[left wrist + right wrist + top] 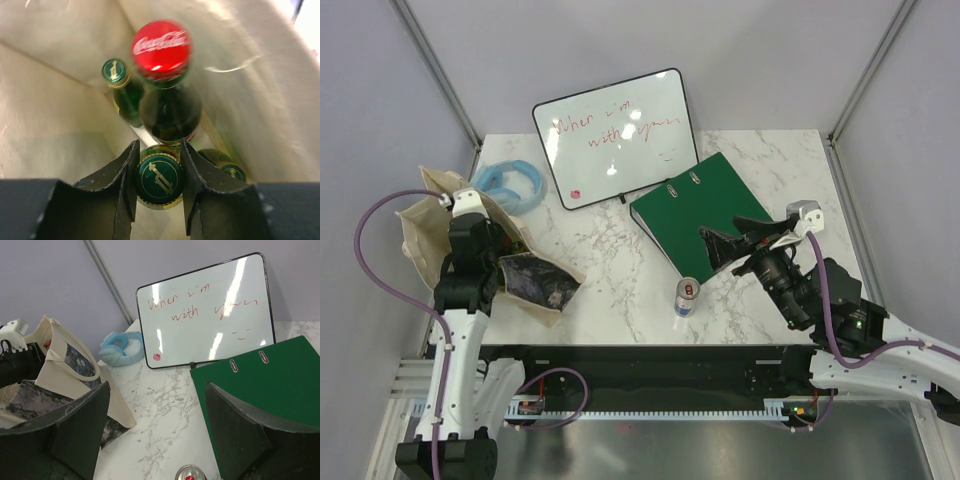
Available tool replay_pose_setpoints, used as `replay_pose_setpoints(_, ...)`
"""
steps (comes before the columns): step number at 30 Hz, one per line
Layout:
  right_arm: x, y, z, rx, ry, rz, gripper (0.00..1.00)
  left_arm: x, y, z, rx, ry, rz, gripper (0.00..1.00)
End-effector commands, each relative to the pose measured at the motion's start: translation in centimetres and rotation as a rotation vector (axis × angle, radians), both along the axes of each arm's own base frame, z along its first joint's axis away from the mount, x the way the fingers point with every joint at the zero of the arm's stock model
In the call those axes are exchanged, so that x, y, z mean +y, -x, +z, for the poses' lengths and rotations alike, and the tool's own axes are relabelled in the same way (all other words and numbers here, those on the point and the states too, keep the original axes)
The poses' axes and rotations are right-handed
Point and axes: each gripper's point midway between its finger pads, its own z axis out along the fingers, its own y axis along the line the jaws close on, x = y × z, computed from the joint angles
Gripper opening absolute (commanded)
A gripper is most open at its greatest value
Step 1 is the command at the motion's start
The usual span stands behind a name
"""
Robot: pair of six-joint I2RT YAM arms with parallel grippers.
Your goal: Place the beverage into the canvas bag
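Observation:
The beige canvas bag (423,222) with a dark mottled print stands at the table's left edge; it also shows in the right wrist view (59,362). My left gripper (159,145) reaches down inside the bag (50,125) and is shut on the cap of a green-capped bottle (159,181). In the bag also stand a dark bottle with a red Coca-Cola cap (161,47) and two other green-capped bottles (114,70). A slim silver-and-blue can (687,296) stands on the marble near the front edge. My right gripper (712,250) is open and empty, just right of and above the can (190,473).
A green ring binder (705,210) lies under and behind my right gripper. A whiteboard (615,135) with red writing leans at the back. A light blue ring-shaped object (510,183) lies behind the bag. Grey walls close in on both sides.

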Motion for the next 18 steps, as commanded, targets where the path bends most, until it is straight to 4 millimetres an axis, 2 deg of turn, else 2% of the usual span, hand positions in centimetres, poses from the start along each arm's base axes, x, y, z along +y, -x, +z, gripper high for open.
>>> replay_pose_setpoints(1, -0.3, 0.2, -0.1, -0.008, -0.001, 0.003, 0.84, 1.1, -1.4, 4.7, -0.248, 0.051, 0.099, 0.02)
replay_pose_setpoints(6, -0.4, 0.2, -0.3, -0.007, 0.002, 0.001, 0.84, 1.7, -0.7, 4.0, -0.260, 0.066, 0.160, 0.02)
replay_pose_setpoints(14, -0.4, 0.2, -0.8, 0.002, 0.003, -0.002, 0.84, 1.9, -0.6, 1.3, -0.217, 0.110, 0.212, 0.14)
replay_pose_setpoints(17, -0.6, 0.2, -0.6, 0.005, -0.004, -0.005, 0.84, 2.0, -0.4, 1.2, -0.219, 0.115, 0.225, 0.25)
replay_pose_setpoints(18, -0.6, 0.2, -0.7, 0.005, -0.004, -0.006, 0.84, 2.0, -0.4, 1.4, -0.223, 0.116, 0.225, 0.34)
